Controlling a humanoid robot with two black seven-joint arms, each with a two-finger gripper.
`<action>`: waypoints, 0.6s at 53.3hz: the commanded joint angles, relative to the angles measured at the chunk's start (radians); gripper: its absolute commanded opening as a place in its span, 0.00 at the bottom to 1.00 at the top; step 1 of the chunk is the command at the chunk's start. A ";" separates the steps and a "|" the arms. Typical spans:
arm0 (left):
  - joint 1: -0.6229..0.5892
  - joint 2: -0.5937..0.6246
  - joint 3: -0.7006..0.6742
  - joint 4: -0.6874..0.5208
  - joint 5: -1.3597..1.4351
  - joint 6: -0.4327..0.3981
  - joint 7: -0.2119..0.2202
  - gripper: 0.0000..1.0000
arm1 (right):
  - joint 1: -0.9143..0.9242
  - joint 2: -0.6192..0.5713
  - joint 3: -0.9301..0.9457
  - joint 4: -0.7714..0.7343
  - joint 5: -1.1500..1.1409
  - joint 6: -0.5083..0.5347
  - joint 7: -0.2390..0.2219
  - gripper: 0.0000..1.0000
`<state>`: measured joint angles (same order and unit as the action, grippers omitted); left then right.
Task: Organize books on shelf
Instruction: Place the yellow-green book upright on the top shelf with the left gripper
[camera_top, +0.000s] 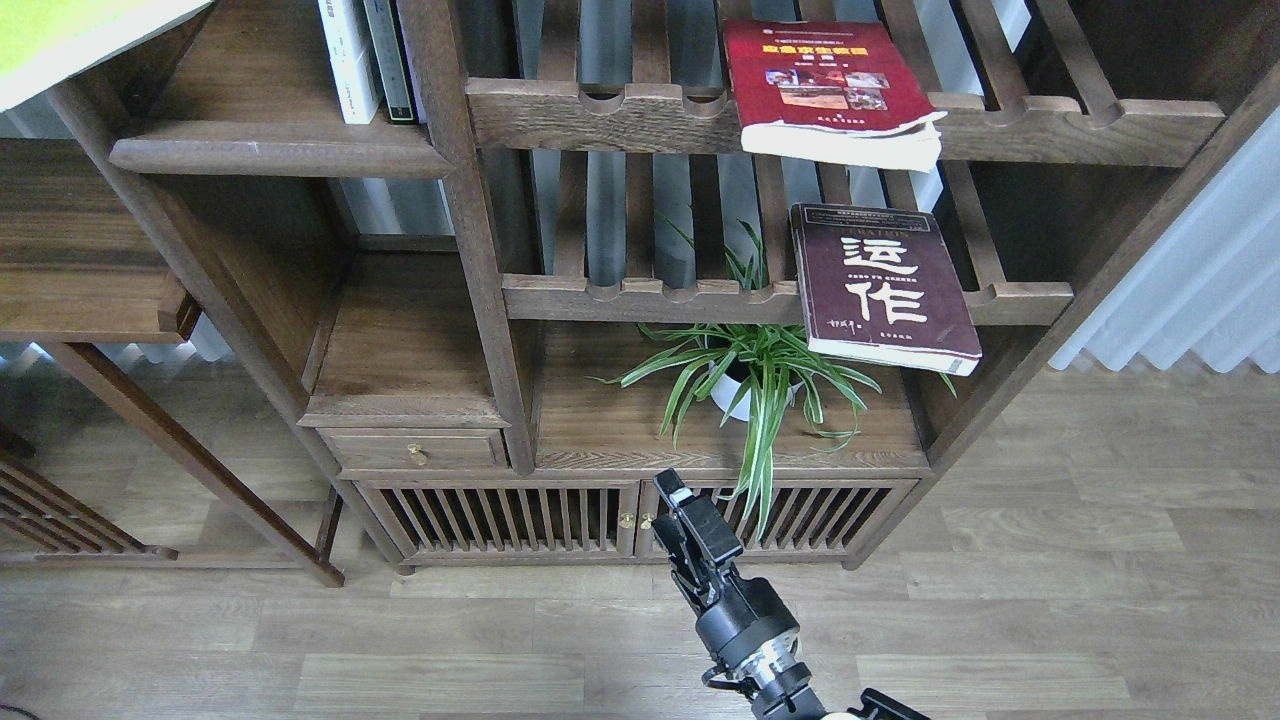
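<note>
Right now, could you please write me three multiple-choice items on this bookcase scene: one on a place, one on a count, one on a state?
1. Where does the maroon book lie?
A. on the lower slatted rack
B. on the floor
C. in the drawer

2. How many books stand upright on the solid shelf?
A. none
B. two
C. five

3. How does the red book sit?
A. standing upright
B. open, face down
C. flat, overhanging the upper rack's rail

Answers:
1. A, it rests over that rack's front rail.
2. B, the white book and the dark book.
3. C, its page edge juts past the rail.
</note>
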<state>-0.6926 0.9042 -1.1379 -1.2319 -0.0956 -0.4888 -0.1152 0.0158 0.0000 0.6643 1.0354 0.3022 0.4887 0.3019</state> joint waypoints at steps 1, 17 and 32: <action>-0.005 -0.030 -0.052 -0.001 0.083 0.000 0.000 0.02 | 0.000 0.000 0.000 -0.001 0.000 0.000 -0.001 0.95; -0.005 -0.061 -0.069 0.023 0.227 0.000 -0.009 0.01 | -0.004 0.000 -0.002 -0.001 -0.003 0.000 -0.001 0.95; -0.010 -0.189 -0.092 0.042 0.396 0.027 -0.015 0.00 | -0.007 0.000 -0.015 -0.003 -0.002 0.000 0.000 0.95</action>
<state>-0.6994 0.7856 -1.2243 -1.1915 0.2373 -0.4888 -0.1302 0.0112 0.0000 0.6498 1.0339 0.2991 0.4887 0.3008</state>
